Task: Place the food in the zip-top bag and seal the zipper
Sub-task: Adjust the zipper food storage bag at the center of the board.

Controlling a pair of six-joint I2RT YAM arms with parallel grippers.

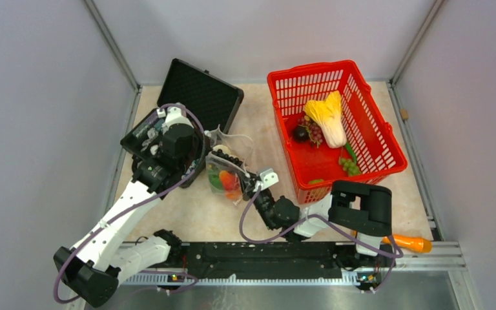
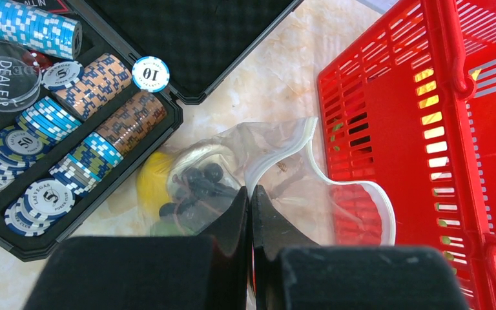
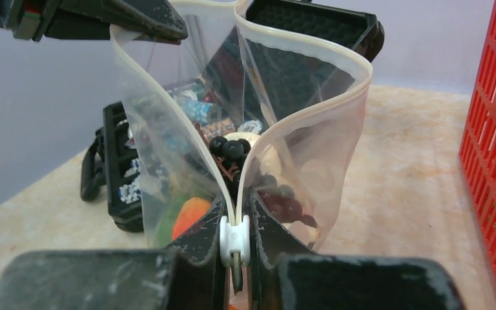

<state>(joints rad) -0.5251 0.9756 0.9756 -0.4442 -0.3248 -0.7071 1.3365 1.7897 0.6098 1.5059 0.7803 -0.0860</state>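
Observation:
The zip-top bag [image 1: 226, 175] is held up off the table between my two grippers, with its mouth open. Through the plastic I see dark grapes [image 2: 200, 182], a yellow lemon [image 2: 151, 181], an orange piece [image 3: 190, 214] and a red fruit [image 3: 284, 201]. My left gripper [image 2: 250, 194] is shut on one side of the zipper [image 2: 315, 161], whose two strips bow apart. My right gripper [image 3: 235, 240] is shut on the white slider at one end of the zipper [image 3: 310, 48]. In the top view the left gripper [image 1: 205, 163] and right gripper [image 1: 252, 184] sit apart on the bag's rim.
A red mesh basket [image 1: 368, 110] stands at the right and holds a pale cabbage [image 1: 330, 116], grapes and green pieces. An open black case [image 1: 197, 90] with poker chips [image 2: 71, 129] lies at the left. An orange toy [image 1: 411, 243] lies by the right arm's base.

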